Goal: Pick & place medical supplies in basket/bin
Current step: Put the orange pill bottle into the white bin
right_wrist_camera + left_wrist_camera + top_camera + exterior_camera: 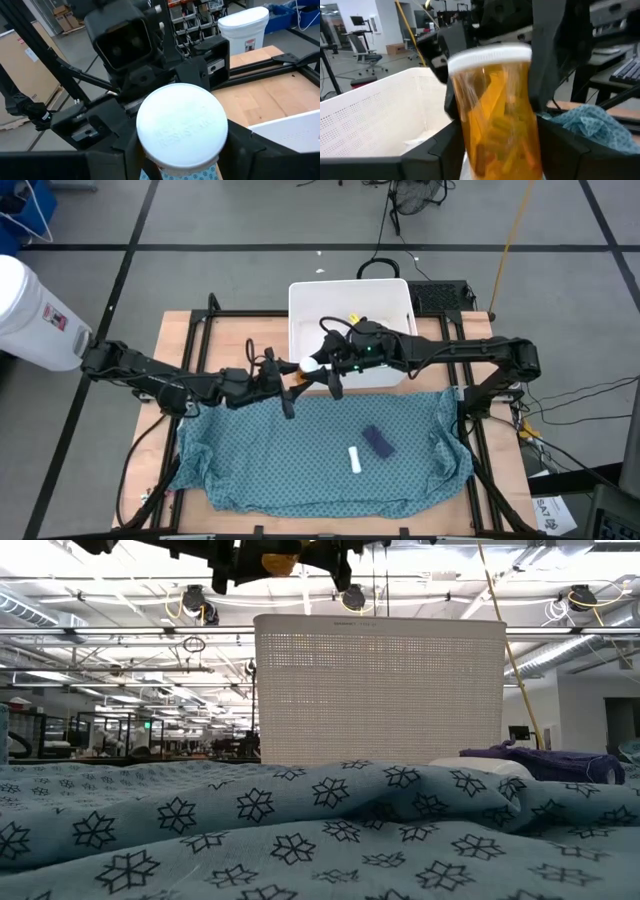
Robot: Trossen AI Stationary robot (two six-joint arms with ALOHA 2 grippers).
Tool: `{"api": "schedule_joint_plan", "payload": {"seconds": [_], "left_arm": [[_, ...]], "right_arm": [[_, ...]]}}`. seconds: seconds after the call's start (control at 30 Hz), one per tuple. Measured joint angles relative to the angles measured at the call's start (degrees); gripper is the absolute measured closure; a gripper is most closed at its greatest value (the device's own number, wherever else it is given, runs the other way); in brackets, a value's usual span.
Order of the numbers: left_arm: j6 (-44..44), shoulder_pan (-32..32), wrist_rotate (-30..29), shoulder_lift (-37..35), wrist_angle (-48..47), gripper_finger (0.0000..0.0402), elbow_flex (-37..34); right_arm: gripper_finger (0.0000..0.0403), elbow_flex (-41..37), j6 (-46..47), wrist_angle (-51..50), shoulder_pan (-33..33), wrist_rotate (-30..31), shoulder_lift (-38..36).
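The orange pill bottle (305, 373) with its white cap (182, 125) hangs in the air over the near left corner of the white tub (350, 305), between both grippers. My left gripper (290, 387) reaches in from the table's left, my right gripper (322, 370) from the right, and the right one is shut on the bottle while the left one opens. The small white tube (354, 459) and the dark blue block (377, 442) lie flat on the teal cloth (300, 450). I cannot make out the flat white packet. The low view shows the tub's wall (380, 690) and the bottle (280, 560) high above it. My left gripper has the bottle's orange body near its base (485, 155) between its two fingers (437, 150), coming level from the table's left. The bottle points away along the fingers, cap end foremost, lifted clear. My right gripper has the white cap's rim (145, 150) between its two fingers (245, 147), coming level from the table's right. The cap's flat top faces its wrist camera. In the left wrist view its dark fingers (545, 65) flank the cap (490, 55).
A white cylindrical container with a red label (30, 310) stands off the table's far left corner. The teal cloth lies rumpled over the near half of the table, with bare wood (240, 330) left of the tub. Cables and a dark box (440, 295) lie beyond the tub.
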Motion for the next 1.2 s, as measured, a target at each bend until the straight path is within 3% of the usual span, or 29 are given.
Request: {"api": "schedule_joint_plan", "payload": {"seconds": [0.2,0.43,0.73,1.2], "left_arm": [[-2.0,-0.1,-1.0,0.0,-1.3,0.01,0.0],[-5.4,-0.9,-7.4,0.1,-6.4,0.0008,0.0],[-8.4,-3.9,-7.5,0.0,-12.1,0.0018,0.0],[-17.4,-12.1,-0.8,0.1,-20.0,0.0016,0.0]], "right_arm": [[0.0222,0.0,-0.1,0.1,-0.2,-0.1,-0.1],[0.0221,0.0,-0.3,0.1,-1.8,-0.1,-0.4],[0.0222,0.0,-0.7,-0.4,-6.0,0.0,-1.7],[0.0224,0.0,-6.0,-7.5,-16.9,-1.3,-1.7]]}}
